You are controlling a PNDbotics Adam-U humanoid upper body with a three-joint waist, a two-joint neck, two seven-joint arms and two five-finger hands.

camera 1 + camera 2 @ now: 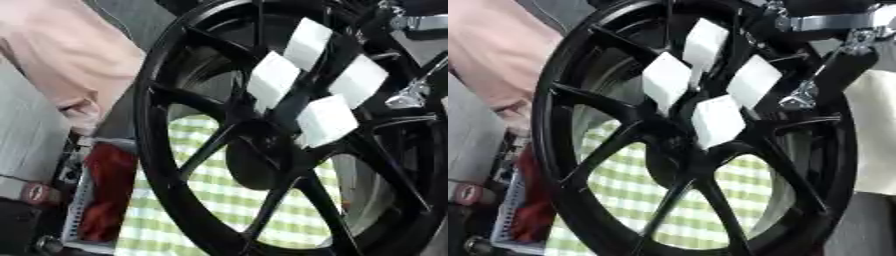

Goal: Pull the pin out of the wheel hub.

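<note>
Green-and-white checked cloth (227,195) shows through the lower gaps of the wheel, which fills nearly all of both views.

At the upper right a black and silver robot arm (833,22) comes in over the rim. Its right hand (846,70) reaches down on the right side of the wheel, dark against the dark spokes, with a small silver part (802,97) at its lower end close to the rightmost white card. Whether its fingers are curled or straight cannot be told, nor whether it has hold of anything. The left hand does not show.

Just left of that hand, four white cards (715,120) sit in a cluster on the spokes above the centre, each turned like a diamond (one at the top, one on each side, one at the bottom). They lie near one another, almost touching at the corners.

The wheel (153,150) is black, lies roughly flat and leans a little in the pictures, with thin spokes running from a dark hub (258,162) to the rim. The pin itself cannot be made out; the hub region is all black.

Beyond the rim on the left, a person's pale pink sleeve (70,65) hangs by the wheel. Below it stands a light crate (83,200) with something red (105,195) inside.
</note>
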